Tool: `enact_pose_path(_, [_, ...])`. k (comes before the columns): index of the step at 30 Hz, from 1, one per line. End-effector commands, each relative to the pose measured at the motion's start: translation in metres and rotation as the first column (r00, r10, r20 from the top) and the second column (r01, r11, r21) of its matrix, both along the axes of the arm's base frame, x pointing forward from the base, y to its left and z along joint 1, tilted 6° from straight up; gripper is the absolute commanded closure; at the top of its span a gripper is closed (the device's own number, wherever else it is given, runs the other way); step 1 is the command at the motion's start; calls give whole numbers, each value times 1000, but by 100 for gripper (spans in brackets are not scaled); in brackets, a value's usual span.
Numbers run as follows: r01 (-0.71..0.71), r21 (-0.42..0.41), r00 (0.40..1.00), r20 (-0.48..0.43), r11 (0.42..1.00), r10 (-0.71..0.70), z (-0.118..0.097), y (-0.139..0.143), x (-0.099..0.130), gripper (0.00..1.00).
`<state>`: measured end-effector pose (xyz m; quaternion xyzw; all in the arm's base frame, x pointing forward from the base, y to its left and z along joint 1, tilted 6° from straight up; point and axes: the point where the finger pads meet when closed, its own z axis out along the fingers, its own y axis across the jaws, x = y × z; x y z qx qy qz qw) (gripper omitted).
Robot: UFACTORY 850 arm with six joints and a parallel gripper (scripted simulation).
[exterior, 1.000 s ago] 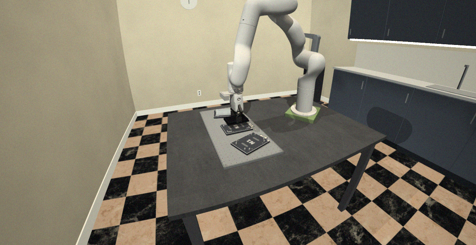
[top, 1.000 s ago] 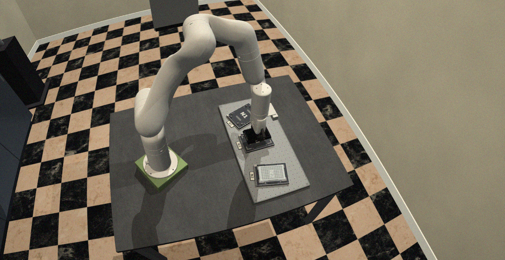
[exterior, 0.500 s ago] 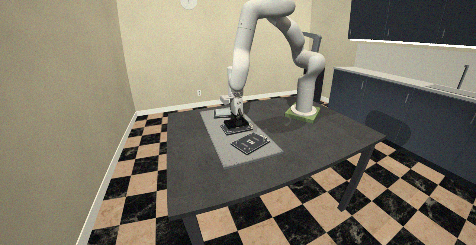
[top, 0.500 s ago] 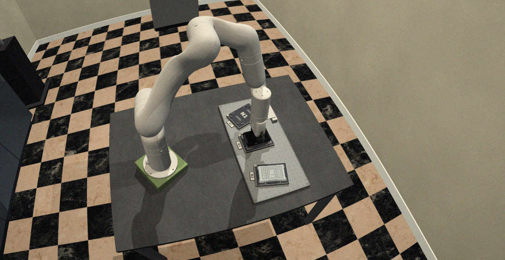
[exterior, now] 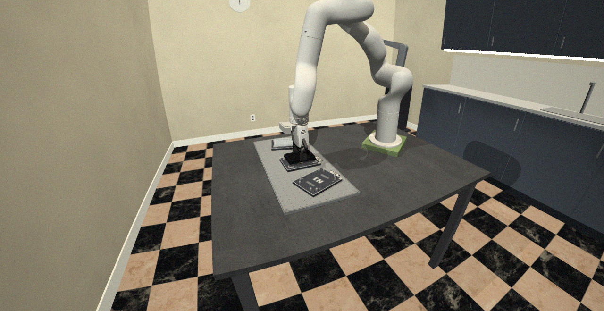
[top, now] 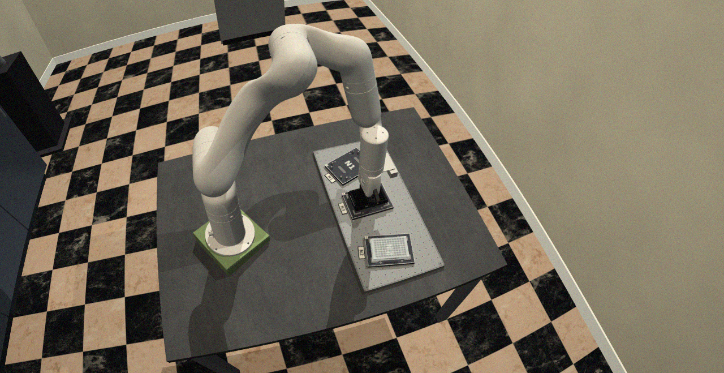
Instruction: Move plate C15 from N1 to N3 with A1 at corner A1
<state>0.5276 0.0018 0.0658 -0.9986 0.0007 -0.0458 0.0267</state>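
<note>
The white arm (top: 237, 117) bends over the dark surface (top: 283, 269) and points straight down. Its gripper (top: 368, 194) is clamped on the black plate C15 (top: 360, 201) and has not let go. The plate is right over nest N3 (top: 386, 208), the middle holder on the grey deck (top: 405, 228) — from these views I cannot tell if it is resting flat in the holder or just above it. The plate covers most of the holder, so only the holder's dark rim shows around it.

Nest N1 (top: 343, 165) has nothing in it, and its white "N1" mark shows plainly. Nest N2 (top: 388, 264) holds the pale plate C51 (top: 388, 248), which lies flat inside its frame. Small white signs sit on the deck beside the nests — the one by N2 (top: 361, 252) can be read.

The arm stands on a green base (top: 255, 250) near the other side of the surface.
</note>
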Motion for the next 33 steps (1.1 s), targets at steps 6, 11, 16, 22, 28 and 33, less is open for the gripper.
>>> enact_pose_path(6, [0, 0, 1000, 2, 1000, 0, -1, 0, 1, 100])
enact_pose_path(11, [0, 0, 1000, 2, 1000, 0, -4, 0, 1, 100])
enact_pose_path(16, [0, 0, 1000, 2, 1000, 0, -6, 0, 1, 100])
enact_pose_path(22, [0, 0, 1000, 2, 1000, 0, -10, 1, 2, 100])
enact_pose_path(28, [0, 0, 1000, 2, 1000, 0, -13, 1, 2, 100])
enact_pose_path(33, [0, 0, 1000, 2, 1000, 0, -13, 1, 2, 100])
